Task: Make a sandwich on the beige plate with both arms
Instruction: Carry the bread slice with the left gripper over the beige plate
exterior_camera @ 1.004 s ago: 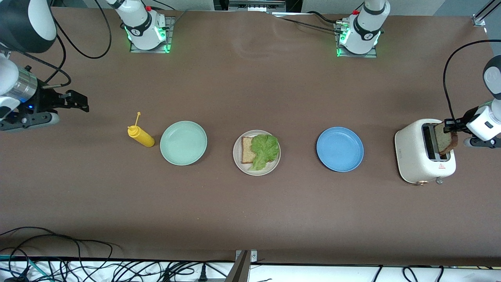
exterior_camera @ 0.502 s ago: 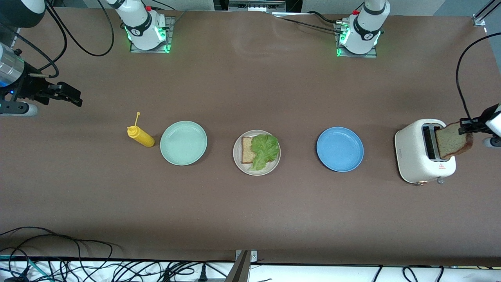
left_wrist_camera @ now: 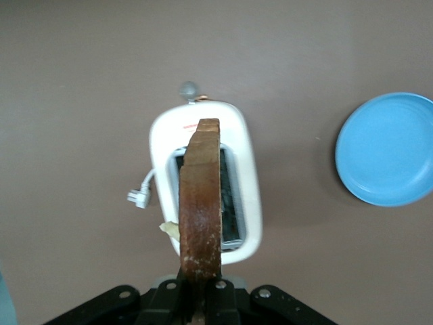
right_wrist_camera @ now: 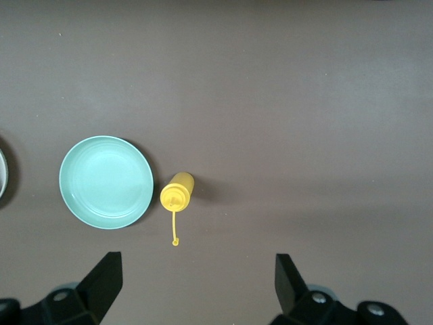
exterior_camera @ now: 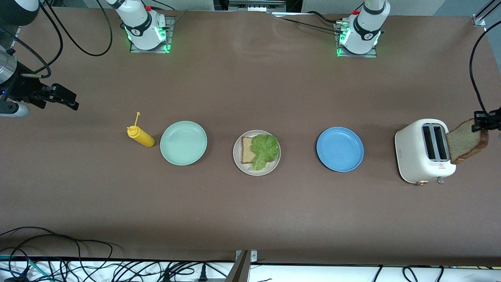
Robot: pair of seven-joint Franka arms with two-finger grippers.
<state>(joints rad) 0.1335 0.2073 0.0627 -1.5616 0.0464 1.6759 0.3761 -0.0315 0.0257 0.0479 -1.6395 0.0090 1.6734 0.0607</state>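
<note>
Brown tabletop (exterior_camera: 250, 90) was seen from the front view, with both arm bases along its top edge. A beige plate (exterior_camera: 238, 159) sat mid-table, carrying one bread slice (exterior_camera: 247, 150) with a lettuce leaf (exterior_camera: 265, 150) laid partly over it; no top slice was on it. A mint-green plate (exterior_camera: 183, 142) was set beside it toward the right arm's end, with a yellow squeeze bottle (exterior_camera: 140, 136) just beside that plate. A blue plate (exterior_camera: 339, 149) was set toward the left arm's end, then a white toaster (exterior_camera: 419, 158), both slots empty. The left gripper (exterior_camera: 482, 122) was held over the table edge just beside the toaster, clamped on a second bread slice (exterior_camera: 466, 141) hanging clear of the toaster. The right gripper (exterior_camera: 66, 99) was parked in the air over the right arm's end of the table, nothing held.

Left wrist view: the held bread slice (left_wrist_camera: 201, 203) was seen edge-on, crust pinched between the closed fingers (left_wrist_camera: 171, 298), above the toaster (left_wrist_camera: 247, 183). The blue plate (left_wrist_camera: 389, 149) was seen well apart from it.

Right wrist view: the right gripper (right_wrist_camera: 196, 284) was spread wide and empty over bare table. The squeeze bottle (right_wrist_camera: 177, 192) was seen just beside the mint-green plate (right_wrist_camera: 105, 181), not touching.
</note>
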